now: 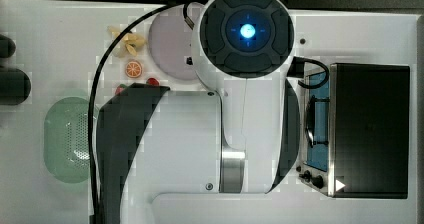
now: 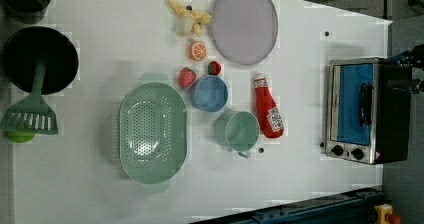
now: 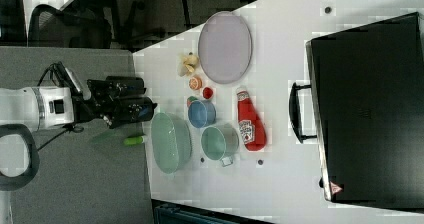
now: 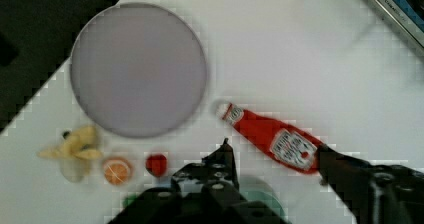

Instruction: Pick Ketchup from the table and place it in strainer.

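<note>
Approach step: the open, empty claw (image 4: 272, 156) hovers high between the plate and the red squeeze ketchup bottle (image 4: 272, 136); next, move to the toaster oven's door handle.

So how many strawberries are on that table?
2. One strawberry lies between the green strainer and the blue bowl; the smaller strawberry sits beside the bowl, near the orange slice.

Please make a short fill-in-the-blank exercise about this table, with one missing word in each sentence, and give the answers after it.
1. The ketchup lies on its ____ on the table.
2. In the left view, the strainer holds ____.
3. The small bowl beside the strawberry is ____ in colour.
4. The spatula rests with its handle over a ____ pan.

Answers: side; nothing; blue; black
</note>
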`<state>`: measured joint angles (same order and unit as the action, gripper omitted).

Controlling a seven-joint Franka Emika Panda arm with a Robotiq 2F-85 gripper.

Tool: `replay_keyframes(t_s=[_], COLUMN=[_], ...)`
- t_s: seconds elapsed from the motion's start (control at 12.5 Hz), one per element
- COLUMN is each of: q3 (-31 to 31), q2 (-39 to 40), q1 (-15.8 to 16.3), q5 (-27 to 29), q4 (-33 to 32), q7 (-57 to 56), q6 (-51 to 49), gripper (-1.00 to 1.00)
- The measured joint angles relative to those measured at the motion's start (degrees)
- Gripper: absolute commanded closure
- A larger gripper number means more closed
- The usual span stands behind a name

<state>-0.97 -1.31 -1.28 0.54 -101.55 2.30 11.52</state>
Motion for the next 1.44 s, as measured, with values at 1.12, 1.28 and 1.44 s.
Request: replay_keyframes(t_s=[1.12,1.28,1.44], q3=[-5.9,-6.2,-6.3], q2=[-3.5,-1.2,-0.8], q1=[-5.8,-5.4,-5.4], q5=[0.0,0.0,0.2], q4=[-20.5,-24.8,-30.3], q7=[-13.0,-23.1,-33.8], q6=[10.1,13.4,16.8], gripper=[-1.00,-1.00,-1.00])
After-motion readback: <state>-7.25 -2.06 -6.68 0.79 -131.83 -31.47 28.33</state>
